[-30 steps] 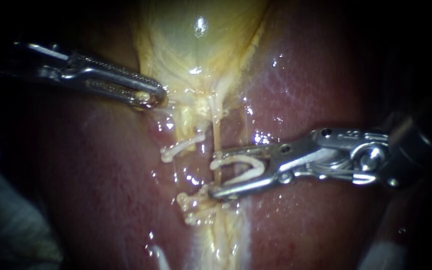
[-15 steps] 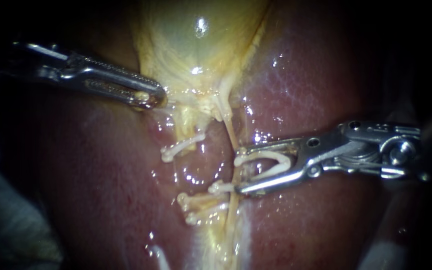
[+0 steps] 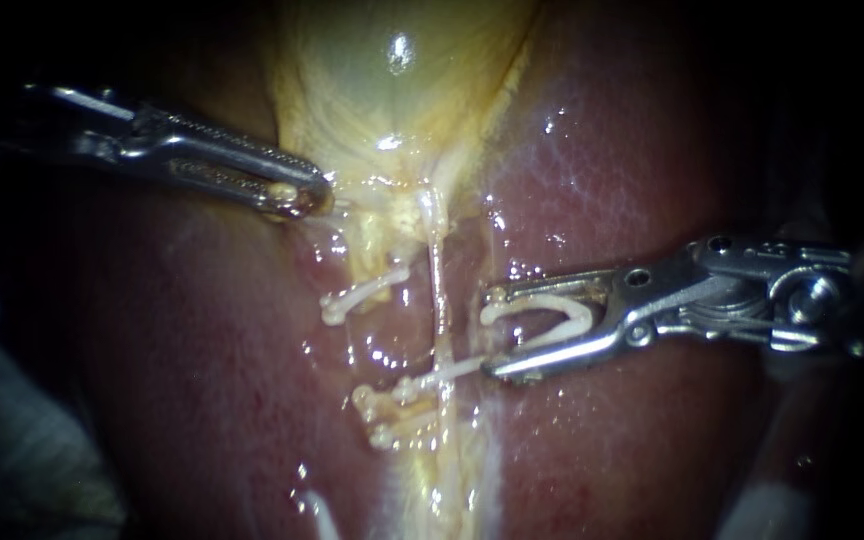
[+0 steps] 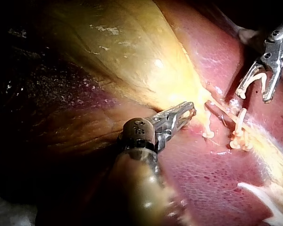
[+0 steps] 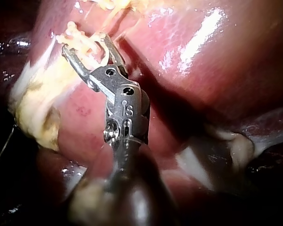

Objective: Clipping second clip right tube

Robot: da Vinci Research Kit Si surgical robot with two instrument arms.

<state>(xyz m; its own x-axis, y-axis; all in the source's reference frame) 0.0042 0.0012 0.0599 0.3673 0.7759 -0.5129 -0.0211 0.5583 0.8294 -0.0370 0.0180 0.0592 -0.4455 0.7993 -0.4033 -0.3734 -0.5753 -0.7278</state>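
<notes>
My right instrument [image 3: 497,332] comes in from the right, its jaws wide apart with a white U-shaped clip [image 3: 542,315] seated between them. The jaw tips stand just right of the thin pale right tube [image 3: 439,300], which runs straight down from the gallbladder [image 3: 392,90] and lies outside the jaws. A closed white clip [image 3: 442,372] crosses this tube beside the lower jaw's tip. My left instrument [image 3: 300,195] is shut on the gallbladder's lower edge. The right wrist view shows the right instrument [image 5: 85,44] and its loaded clip [image 5: 95,47].
Three white clips sit on the left tube: one higher [image 3: 362,293], two lower [image 3: 387,410]. Dark red liver [image 3: 632,160] surrounds the tubes. In the left wrist view my left instrument [image 4: 186,112] grips beside the clips [image 4: 238,136]; the right instrument [image 4: 257,89] hangs beyond them.
My right instrument has drawn back to the right with its clip. The right tube, first between the jaws and then dragged rightward, has slipped out and lies straight again. The left instrument has held still.
</notes>
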